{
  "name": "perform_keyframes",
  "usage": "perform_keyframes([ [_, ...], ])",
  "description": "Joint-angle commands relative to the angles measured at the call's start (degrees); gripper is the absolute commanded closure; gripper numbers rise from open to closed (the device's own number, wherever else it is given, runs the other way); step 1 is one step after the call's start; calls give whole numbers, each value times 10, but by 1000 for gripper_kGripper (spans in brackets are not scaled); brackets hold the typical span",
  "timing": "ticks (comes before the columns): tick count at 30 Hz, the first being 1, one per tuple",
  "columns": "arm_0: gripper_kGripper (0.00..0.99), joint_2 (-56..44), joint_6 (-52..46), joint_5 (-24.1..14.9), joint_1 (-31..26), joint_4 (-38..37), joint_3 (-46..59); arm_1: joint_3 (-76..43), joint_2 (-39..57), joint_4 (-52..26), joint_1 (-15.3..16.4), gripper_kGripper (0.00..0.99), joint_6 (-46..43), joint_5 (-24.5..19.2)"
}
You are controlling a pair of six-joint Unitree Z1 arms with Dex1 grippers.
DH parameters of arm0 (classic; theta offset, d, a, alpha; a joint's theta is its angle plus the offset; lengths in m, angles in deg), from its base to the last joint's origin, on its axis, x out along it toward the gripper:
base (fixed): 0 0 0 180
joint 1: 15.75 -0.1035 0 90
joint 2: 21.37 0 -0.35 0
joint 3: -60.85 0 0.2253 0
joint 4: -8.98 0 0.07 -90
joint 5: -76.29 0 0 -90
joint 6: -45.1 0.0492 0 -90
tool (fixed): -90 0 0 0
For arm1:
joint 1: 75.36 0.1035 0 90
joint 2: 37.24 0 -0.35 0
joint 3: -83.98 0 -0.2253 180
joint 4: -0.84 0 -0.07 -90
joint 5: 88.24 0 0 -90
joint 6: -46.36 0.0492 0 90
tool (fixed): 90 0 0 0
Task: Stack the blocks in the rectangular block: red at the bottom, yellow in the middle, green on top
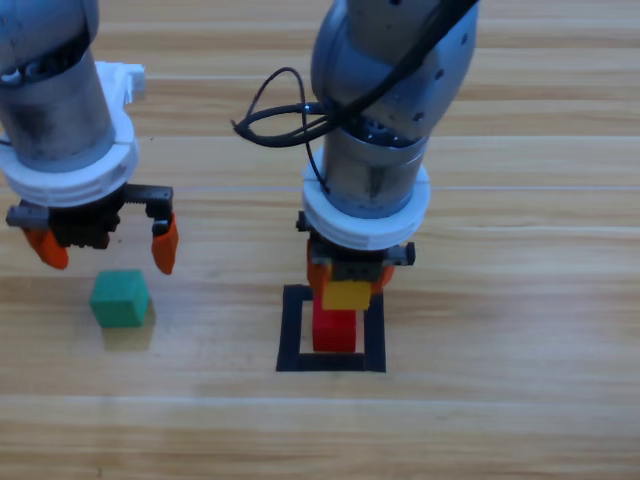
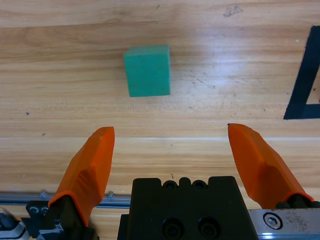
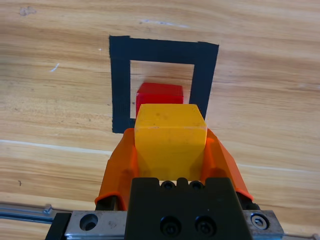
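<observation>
High view, right gripper: I am holding the yellow cube clenched between its jaws, just above the red cube, because yellow belongs in the middle of the stack
High view, red cube: it is sitting inside the black tape rectangle, so the base is already in place, I judge
High view, left gripper: I am keeping it waiting with jaws released, spread wide just beyond the green cube, ready for the top layer
High view, green cube: it is lying on the wooden table, well left of the tape and apart from the other two

Left wrist view: the green cube is lying ahead of the spread jaws, touching neither; a corner of the tape is showing at the right edge; nothing is standing between the jaws and the cube

Right wrist view: the yellow cube is gripped on both sides, and the red cube is peeking out beyond it inside the tape

In the way: nothing is blocking the red cube's top; I judge the yellow one is needing to line up squarely before release, or it could slide off
</observation>
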Motion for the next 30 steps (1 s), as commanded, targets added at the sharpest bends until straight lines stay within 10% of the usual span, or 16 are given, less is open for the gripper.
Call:
perform_keyframes([
  [1, 16, 12, 21, 16, -46, -33, 43, 17, -45, 18, 23, 990, 2, 1],
  [30, 16, 40, 42, 32, -77, -142, 121, 39, -77, 22, 24, 990, 4, 1],
])
